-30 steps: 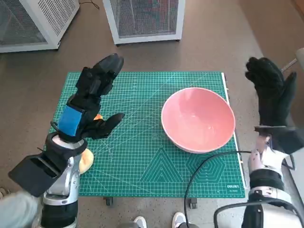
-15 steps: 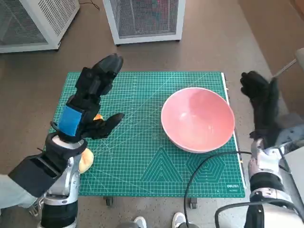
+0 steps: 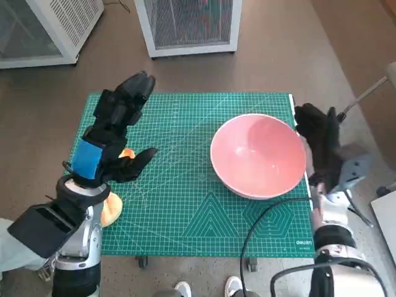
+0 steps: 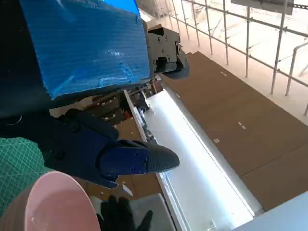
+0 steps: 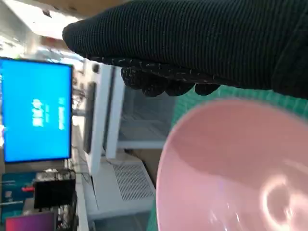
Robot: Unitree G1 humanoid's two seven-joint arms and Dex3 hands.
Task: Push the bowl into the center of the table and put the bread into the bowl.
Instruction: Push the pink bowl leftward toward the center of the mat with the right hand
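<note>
While the pink bowl (image 3: 258,154) sits on the right half of the green cutting mat (image 3: 185,204), near its right edge, the gloved right hand (image 3: 318,142) stands just beside the bowl's right rim, fingers apart, holding nothing; contact unclear. Left hand (image 3: 111,133) hovers over the mat's left side, fingers spread, empty. Bread (image 3: 110,209) lies at the mat's left edge, partly hidden under the left forearm. 2 white mesh cabinets (image 3: 189,25) stand beyond the table.

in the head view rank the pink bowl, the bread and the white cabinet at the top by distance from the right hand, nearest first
1. Pink bowl, right beside the right hand, at the mat's right edge.
2. White cabinet, on the floor beyond the table.
3. Bread, at the mat's far left, under the left arm.
</note>
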